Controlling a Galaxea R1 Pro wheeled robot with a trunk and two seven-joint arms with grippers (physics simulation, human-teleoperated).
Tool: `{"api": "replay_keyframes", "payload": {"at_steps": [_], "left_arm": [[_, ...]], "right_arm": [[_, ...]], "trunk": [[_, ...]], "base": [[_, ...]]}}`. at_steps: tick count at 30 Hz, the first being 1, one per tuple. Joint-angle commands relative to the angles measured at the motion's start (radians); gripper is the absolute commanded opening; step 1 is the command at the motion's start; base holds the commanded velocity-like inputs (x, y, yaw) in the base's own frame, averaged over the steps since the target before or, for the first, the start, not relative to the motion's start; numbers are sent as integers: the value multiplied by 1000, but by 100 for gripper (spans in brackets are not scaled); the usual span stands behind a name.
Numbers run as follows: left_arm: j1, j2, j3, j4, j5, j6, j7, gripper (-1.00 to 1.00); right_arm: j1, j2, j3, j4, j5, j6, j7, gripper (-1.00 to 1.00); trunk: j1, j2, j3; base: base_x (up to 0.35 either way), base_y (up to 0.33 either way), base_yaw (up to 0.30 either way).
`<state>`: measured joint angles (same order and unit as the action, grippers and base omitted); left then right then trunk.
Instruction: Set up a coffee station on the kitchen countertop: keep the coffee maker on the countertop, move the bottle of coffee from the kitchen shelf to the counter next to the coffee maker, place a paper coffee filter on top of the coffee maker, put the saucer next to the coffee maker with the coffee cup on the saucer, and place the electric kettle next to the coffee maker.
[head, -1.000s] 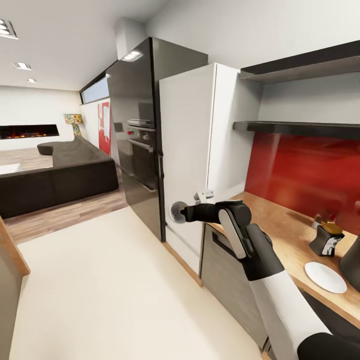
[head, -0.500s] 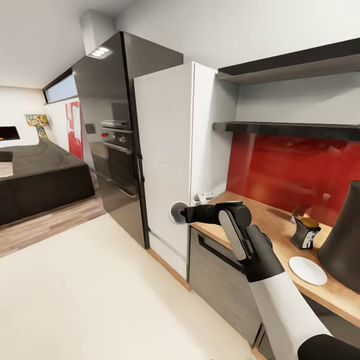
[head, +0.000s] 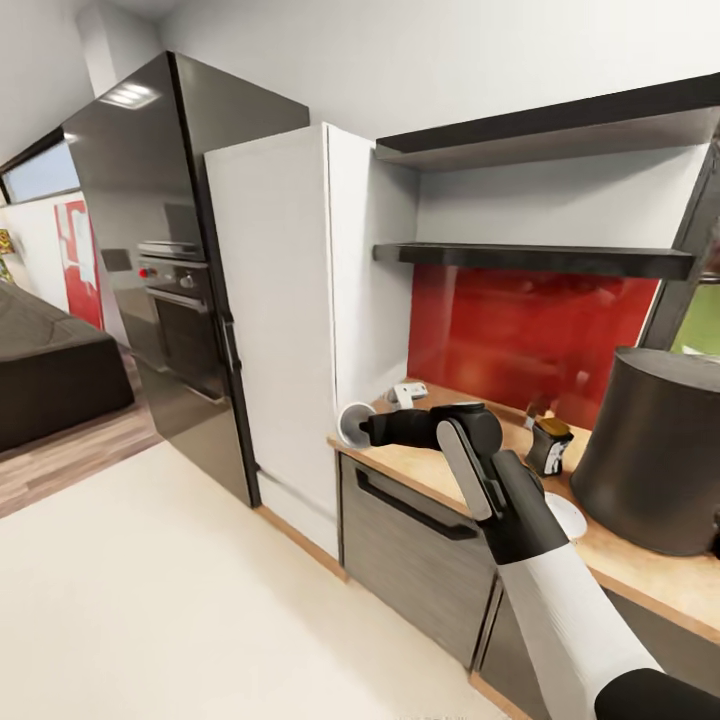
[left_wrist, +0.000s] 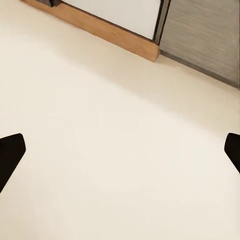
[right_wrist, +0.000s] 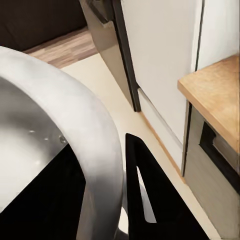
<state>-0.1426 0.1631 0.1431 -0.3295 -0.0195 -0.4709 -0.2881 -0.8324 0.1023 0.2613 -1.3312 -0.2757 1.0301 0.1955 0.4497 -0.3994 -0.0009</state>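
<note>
My right gripper (head: 366, 428) is held out in front of me, shut on the silver coffee cup (head: 351, 424), just off the counter's left end. The cup's metal rim (right_wrist: 55, 150) bulks close in the right wrist view, with a black finger (right_wrist: 145, 195) beside it. The wooden countertop (head: 440, 465) carries a big dark coffee maker (head: 655, 450), a small dark bottle with a gold cap (head: 548, 446), and a white saucer (head: 572, 517) partly behind my arm. My left gripper (left_wrist: 120, 155) hangs open above the pale floor.
A tall white cabinet (head: 290, 320) and a black oven column (head: 165, 270) stand left of the counter. Two dark shelves (head: 540, 258) hang above a red backsplash (head: 520, 335). A grey drawer front (head: 415, 545) sits under the counter. Open pale floor (head: 180, 600) spreads to the left.
The whole view has swung to the right: the living room has slid out and the counter with the coffee maker has come further in. My right arm holds the same pose.
</note>
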Motion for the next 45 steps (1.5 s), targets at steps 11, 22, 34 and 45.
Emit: {"api": "replay_keyframes", "payload": {"at_steps": [11,22,34,45], "left_arm": [[0,2,8,1,-2,-2,-9,100],[0,1,10,0,1,-1,-7,100],[0,0,10,0,1,-2,-6,100],[0,1,10,0,1,-2,-7,100]], "right_arm": [[-1,-1,-2,3,-35,4,7,-100],[-1,-1,-2,4,-37,4,7,-100],[-1,-1,-3,4,-36,4,7,-100],[1,-3,-2,25,-34,4,7,-100]], "trunk": [[0,-1,0],[0,-1,0],[0,-1,0],[0,-1,0]], "base": [[0,0,-300],[75,72,-300],[125,108,-300],[2,2,-300]]}}
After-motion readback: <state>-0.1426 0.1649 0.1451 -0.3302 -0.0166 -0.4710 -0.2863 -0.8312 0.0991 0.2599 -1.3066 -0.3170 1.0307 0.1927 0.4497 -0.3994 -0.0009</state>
